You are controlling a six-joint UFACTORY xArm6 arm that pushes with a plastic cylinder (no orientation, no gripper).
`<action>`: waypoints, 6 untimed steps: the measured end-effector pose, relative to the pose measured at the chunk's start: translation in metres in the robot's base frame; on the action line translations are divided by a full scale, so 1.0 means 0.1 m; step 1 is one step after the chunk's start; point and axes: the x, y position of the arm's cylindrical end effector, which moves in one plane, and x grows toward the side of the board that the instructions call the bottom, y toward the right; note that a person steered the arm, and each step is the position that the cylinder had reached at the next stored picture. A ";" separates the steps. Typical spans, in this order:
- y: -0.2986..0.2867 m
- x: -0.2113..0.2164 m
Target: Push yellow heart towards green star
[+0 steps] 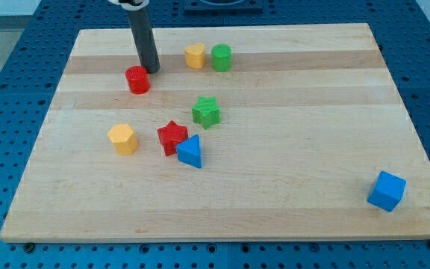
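Observation:
The yellow heart point(195, 55) lies near the view's top, just left of a green cylinder point(221, 57), with a small gap between them. The green star point(206, 111) sits below them, near the board's middle. My tip point(152, 69) is at the end of the dark rod, left of the yellow heart and just up and right of a red cylinder point(137, 79), close to it or touching it.
A red star point(172, 137) and a blue triangle point(190, 152) sit together below the green star. A yellow hexagon point(123, 139) lies to their left. A blue cube point(387, 190) sits at the lower right. The wooden board point(290, 164) has blue pegboard around it.

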 end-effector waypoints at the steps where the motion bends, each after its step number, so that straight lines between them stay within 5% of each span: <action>1: 0.17 -0.57; 2: 0.56 -0.95; 3: 0.75 -0.66; 6: 0.64 1.41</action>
